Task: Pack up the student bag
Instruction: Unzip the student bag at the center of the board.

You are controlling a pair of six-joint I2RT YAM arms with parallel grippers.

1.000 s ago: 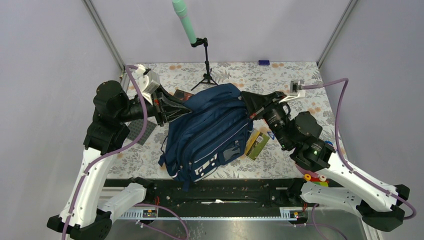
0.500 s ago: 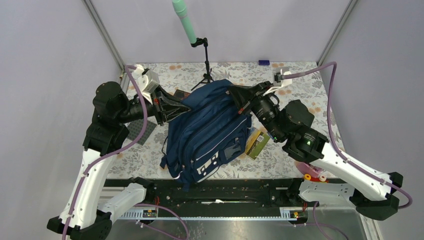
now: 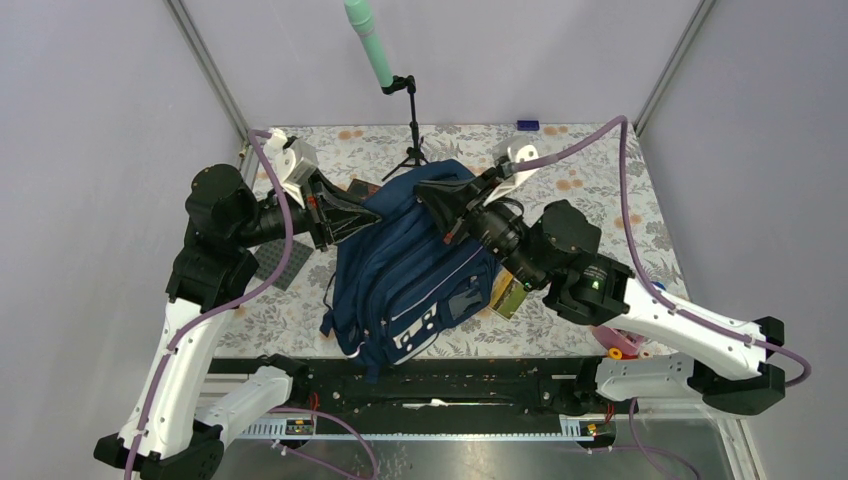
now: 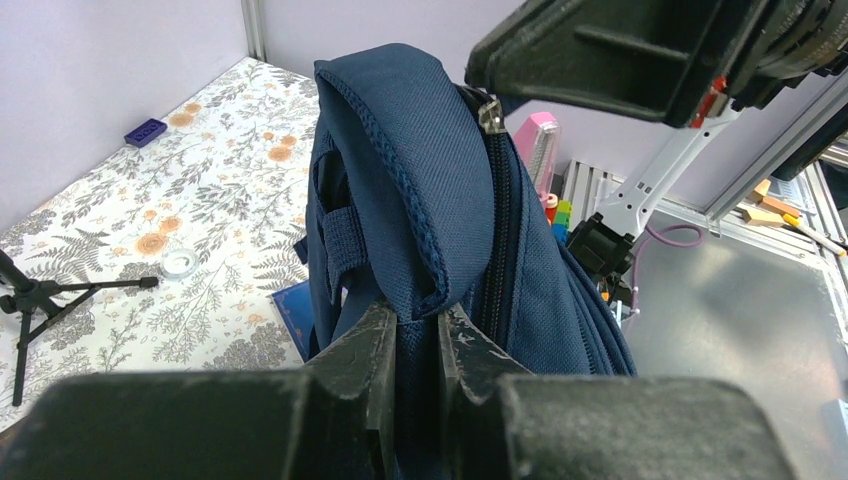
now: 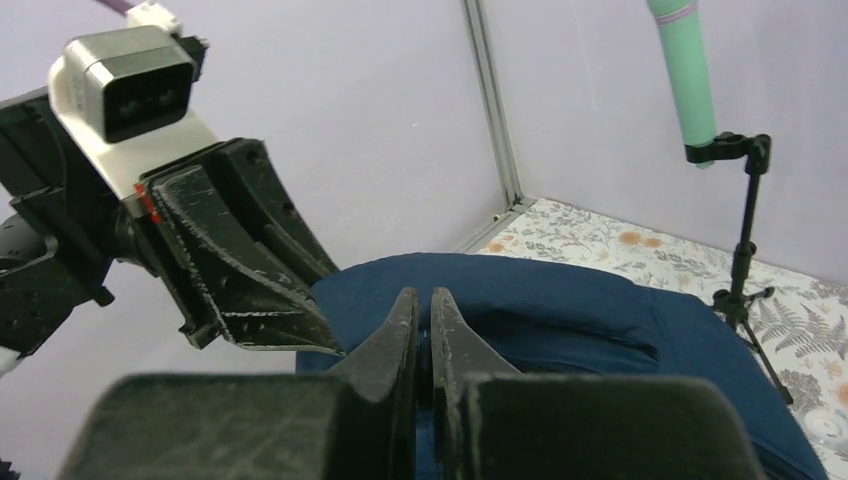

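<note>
Top external view: a navy woven-fabric bag with pale reflective strips slumps on a flowered cloth. Its thick, stitched top fold is pinched between the narrow black jaws of the left gripper. Just above that rounded top, the right gripper has scratched wedge-shaped jaws pressed together.

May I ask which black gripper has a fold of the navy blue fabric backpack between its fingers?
The left gripper: the navy blue fabric backpack's fold is clamped between its fingers. The right gripper's fingers hold the backpack's zipper pull.
</note>
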